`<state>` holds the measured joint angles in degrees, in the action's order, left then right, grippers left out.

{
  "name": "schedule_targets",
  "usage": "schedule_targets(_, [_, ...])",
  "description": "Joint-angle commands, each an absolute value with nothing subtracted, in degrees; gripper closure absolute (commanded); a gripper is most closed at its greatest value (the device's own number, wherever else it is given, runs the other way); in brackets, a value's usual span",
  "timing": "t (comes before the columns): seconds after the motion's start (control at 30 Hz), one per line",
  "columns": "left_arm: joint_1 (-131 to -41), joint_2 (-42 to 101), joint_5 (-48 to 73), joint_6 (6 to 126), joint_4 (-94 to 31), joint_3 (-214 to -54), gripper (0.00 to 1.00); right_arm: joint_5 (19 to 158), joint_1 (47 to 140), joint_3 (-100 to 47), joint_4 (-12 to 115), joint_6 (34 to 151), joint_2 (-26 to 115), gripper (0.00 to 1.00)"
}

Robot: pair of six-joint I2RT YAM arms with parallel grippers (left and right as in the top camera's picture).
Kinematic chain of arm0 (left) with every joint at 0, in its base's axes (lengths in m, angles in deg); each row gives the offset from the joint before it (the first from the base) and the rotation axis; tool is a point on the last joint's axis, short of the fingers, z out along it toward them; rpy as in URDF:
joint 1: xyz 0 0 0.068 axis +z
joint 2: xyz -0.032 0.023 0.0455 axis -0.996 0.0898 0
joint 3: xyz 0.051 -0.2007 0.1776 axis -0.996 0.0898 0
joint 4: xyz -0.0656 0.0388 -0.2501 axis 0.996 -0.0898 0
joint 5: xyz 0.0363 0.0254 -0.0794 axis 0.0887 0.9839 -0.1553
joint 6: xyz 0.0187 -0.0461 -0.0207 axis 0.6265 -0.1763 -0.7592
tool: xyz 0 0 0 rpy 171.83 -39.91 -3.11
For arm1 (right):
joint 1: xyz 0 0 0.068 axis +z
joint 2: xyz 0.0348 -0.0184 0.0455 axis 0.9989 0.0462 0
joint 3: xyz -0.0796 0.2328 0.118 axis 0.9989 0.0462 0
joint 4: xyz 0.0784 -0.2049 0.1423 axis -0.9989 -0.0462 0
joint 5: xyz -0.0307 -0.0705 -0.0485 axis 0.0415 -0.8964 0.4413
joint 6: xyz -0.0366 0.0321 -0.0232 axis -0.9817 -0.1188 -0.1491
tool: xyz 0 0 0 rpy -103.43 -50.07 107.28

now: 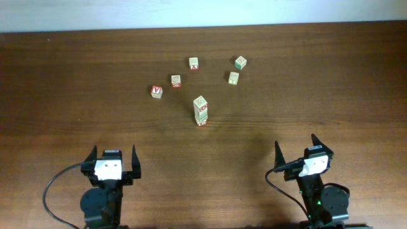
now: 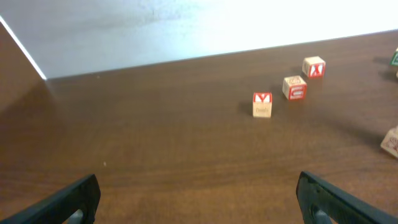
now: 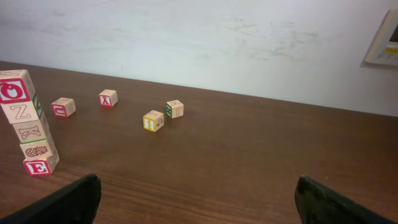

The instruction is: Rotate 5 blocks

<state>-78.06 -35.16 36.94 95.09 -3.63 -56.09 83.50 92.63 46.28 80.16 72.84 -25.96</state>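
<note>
Near the middle of the table (image 1: 318, 76) you have the stack of five blocks (image 1: 201, 111). From overhead it reads as a single short column and you cannot count the cubes. The right wrist view does let you count them: from the top, a red-ringed O, a Z, a K, a pineapple picture and a red E on the wood, each cube twisted a little against the next. That view cuts off the stack's left side, and the left wrist view catches only a pale corner of it at the right border. Beyond the stack lie the loose cubes: a red Y cube (image 1: 156, 91), a red-faced cube (image 1: 175, 81) whose letter you cannot read, a red X cube (image 1: 193, 63), a yellow-framed I cube (image 1: 233, 77) and a green-printed cube (image 1: 240, 62) too small to read. All of them sit apart from one another. The Y cube does not show in the right wrist view. At the near edge, your left gripper (image 1: 113, 151) and right gripper (image 1: 295, 142) both stand with jaws spread wide and hold nothing, well short of every cube. In each wrist view only the dark fingertips (image 2: 74, 196) poke in at the bottom corners.
</note>
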Motion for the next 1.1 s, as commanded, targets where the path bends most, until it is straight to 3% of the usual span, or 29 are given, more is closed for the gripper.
schedule_targets(0.0, [-77.9,-38.2,35.5,95.8,-3.5,-55.4,0.01,83.2,92.2,46.8,80.2,73.1,-26.4,0.01])
schedule_targets(1.07, [-77.9,-42.0,35.5,95.8,-3.5,-55.4,0.01,83.2,92.2,46.8,80.2,73.1,-26.4,0.01])
